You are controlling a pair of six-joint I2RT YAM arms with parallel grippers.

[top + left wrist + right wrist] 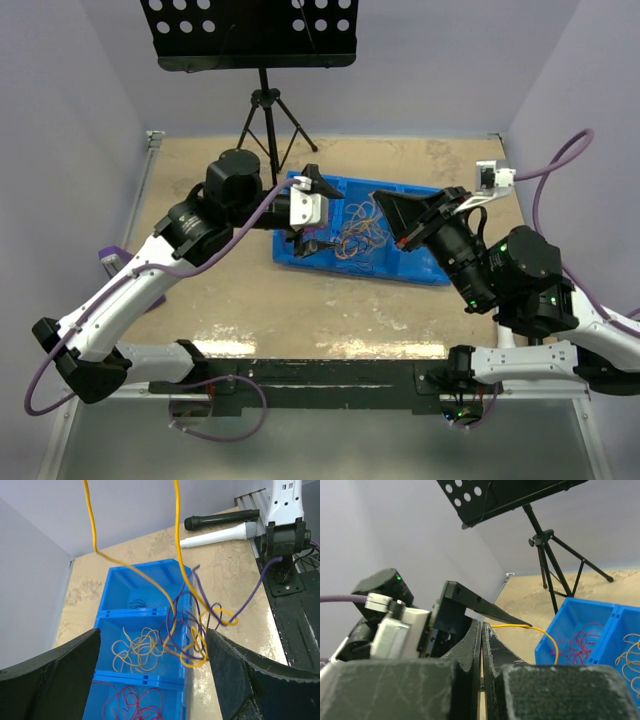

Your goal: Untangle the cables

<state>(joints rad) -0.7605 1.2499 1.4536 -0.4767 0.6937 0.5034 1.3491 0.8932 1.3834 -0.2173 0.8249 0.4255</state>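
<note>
Above the bin (547, 652), right gripper (481, 626) pinches yellow cable (540, 631)

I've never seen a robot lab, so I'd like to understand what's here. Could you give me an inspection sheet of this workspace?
Surface: tan, blotchy table.
Job's things: a yellow wire hangs from above into a knot with thin purple wires at the edge of the blue tray; pale wires, red wires and a small dark wire lie in separate compartments.
Clutter: a black and a white stick-like object on the table beside the tray.
Grippers: left gripper open above the tray, holding nothing; right gripper shut on the yellow wire.
Cables: thick purple cables run along both arms.
Surroundings: black music stand at the table's far edge; lilac walls.
</note>
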